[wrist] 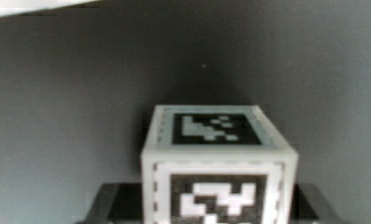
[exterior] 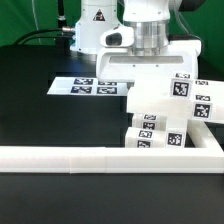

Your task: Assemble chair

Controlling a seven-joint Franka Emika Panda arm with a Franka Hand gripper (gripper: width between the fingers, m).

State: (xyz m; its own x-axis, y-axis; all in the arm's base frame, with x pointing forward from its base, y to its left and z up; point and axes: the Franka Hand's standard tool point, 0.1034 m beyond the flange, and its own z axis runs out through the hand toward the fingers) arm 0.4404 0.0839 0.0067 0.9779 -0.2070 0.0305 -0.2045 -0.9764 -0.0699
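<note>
The post (wrist: 214,135) sits inside the claw (wrist: 217,208), at its 6 o'clock in the exterior view, long axis crossing the finger line. Jaws half closed; whether they grip I cannot tell.

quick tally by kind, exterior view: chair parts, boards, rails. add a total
flat slab: 1
tagged blocks: 5 that can be told apart; they overlap, so more may be hidden
marker board: 1
border rail: 1
total: 8
</note>
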